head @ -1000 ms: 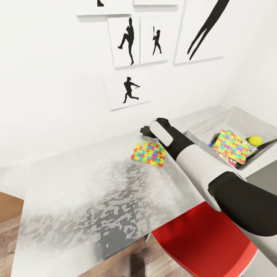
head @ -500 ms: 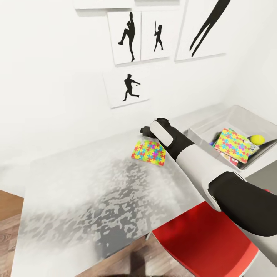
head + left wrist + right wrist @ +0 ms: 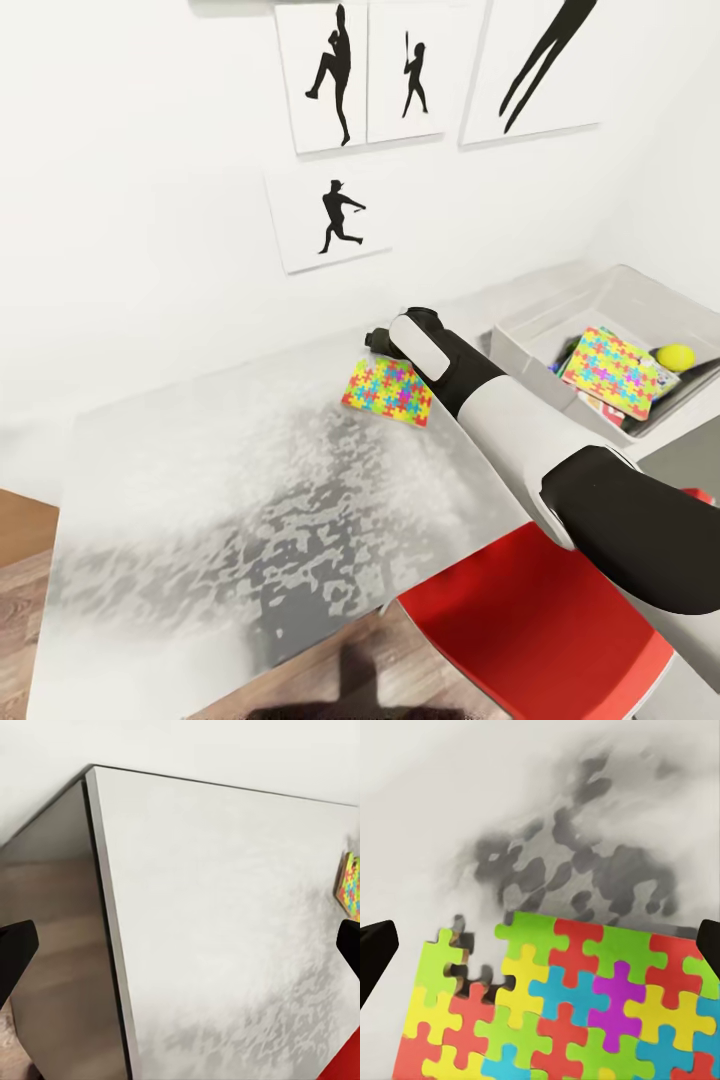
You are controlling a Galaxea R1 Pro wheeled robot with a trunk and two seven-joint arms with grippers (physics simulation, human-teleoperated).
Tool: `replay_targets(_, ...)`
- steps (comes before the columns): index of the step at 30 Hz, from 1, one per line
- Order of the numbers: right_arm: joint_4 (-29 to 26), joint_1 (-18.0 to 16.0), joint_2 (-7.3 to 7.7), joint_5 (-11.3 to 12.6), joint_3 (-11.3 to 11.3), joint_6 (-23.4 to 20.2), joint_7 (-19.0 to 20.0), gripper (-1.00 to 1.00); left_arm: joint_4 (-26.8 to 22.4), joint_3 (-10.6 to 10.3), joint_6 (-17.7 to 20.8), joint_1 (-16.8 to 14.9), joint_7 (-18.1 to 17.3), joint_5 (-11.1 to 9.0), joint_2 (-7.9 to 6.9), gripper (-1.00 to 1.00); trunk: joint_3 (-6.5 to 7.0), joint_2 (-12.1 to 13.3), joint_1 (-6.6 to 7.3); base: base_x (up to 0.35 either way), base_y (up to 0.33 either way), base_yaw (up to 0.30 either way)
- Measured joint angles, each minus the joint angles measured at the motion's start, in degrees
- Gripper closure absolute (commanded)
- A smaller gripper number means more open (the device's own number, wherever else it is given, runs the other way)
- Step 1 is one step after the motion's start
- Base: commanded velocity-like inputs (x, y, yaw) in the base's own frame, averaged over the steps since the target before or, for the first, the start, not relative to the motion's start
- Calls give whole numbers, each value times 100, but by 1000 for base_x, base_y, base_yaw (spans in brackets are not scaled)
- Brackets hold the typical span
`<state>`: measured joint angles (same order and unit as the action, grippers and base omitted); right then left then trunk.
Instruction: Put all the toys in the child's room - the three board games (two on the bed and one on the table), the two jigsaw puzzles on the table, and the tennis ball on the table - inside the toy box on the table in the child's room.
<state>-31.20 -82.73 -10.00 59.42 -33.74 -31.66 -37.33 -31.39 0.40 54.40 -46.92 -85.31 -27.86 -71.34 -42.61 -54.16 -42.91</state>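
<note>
One jigsaw puzzle (image 3: 388, 390) lies flat on the pale table (image 3: 200, 480), near the wall. My right arm reaches over the table, and my right gripper (image 3: 376, 340) hangs just above the puzzle's far edge. In the right wrist view the gripper (image 3: 540, 945) is open, its dark fingertips (image 3: 375, 949) wide apart over the puzzle (image 3: 585, 1012). The toy box (image 3: 528, 352) stands at the right and holds a second jigsaw puzzle (image 3: 615, 372), the tennis ball (image 3: 677, 357) and edges of board games (image 3: 603, 407) beneath. My left gripper (image 3: 180, 949) is open over the table's end (image 3: 225, 907).
A red chair (image 3: 530, 620) is tucked under the table's front edge, below my right arm. Black silhouette pictures (image 3: 335, 215) hang on the white wall behind the table. Wood floor (image 3: 60, 945) lies beyond the table's left end.
The head view has shifted a little: the wall pictures and toy box sit higher in the picture. My right gripper has come down closer to the puzzle on the table.
</note>
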Motion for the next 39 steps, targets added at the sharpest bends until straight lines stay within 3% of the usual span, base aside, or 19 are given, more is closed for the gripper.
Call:
replay_targets(23, -42, 9, 0, -10, -13, 18, -39, -100, -1, 0, -6, 0, 1, 0, 0, -100, -214, 0, 0, 0, 0, 0)
replay_targets(33, -42, 9, 0, -16, -35, 22, -36, -100, -3, 0, -7, -1, 0, 0, 0, -100, -233, 0, 0, 0, 0, 0)
replay_targets(39, -167, 172, 0, -218, -51, 138, 20, -100, -37, 1, -30, 14, 37, 11, 191, -100, -233, -1, 1, 0, 0, 0)
